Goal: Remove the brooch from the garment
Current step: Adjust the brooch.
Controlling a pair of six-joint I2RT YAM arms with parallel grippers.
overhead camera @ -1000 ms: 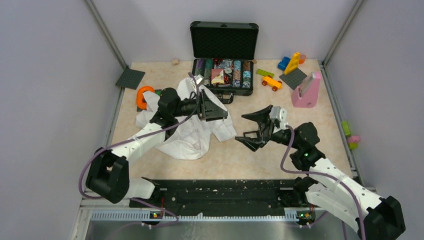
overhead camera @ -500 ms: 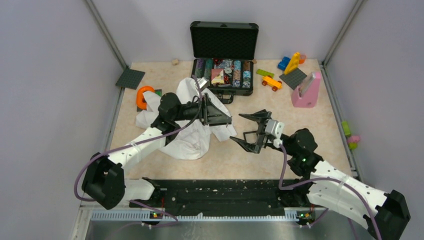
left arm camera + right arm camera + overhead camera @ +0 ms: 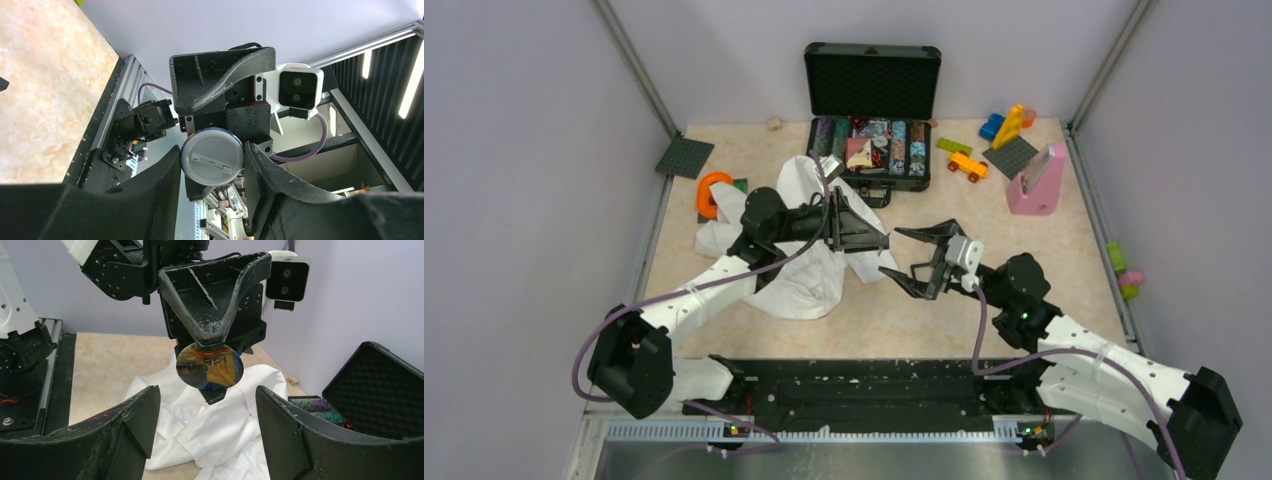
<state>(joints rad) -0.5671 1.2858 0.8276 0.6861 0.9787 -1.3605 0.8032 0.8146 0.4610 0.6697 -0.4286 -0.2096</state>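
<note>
My left gripper (image 3: pixel 876 241) is shut on the brooch, a small round badge, and holds it in the air to the right of the white shirt (image 3: pixel 809 275). The left wrist view shows the brooch's white back with its pin (image 3: pixel 212 159) between my fingers (image 3: pixel 165 175). The right wrist view shows its brown-orange face (image 3: pixel 209 366), clamped by the left gripper's fingers (image 3: pixel 215 315), with the shirt (image 3: pixel 220 435) lying below. My right gripper (image 3: pixel 906 256) is open and empty. It faces the brooch from the right, its fingers (image 3: pixel 280 420) just short of it.
An open black case (image 3: pixel 871 140) with colourful items stands behind the shirt. An orange ring (image 3: pixel 712 192) and a grey plate (image 3: pixel 685 157) lie at the far left. Toy blocks (image 3: pixel 1009 125) and a pink stand (image 3: pixel 1036 180) are at the far right.
My right gripper has moved left, towards the left gripper, staying open. My left gripper has reached a little further right with the brooch, out over the shirt's edge.
</note>
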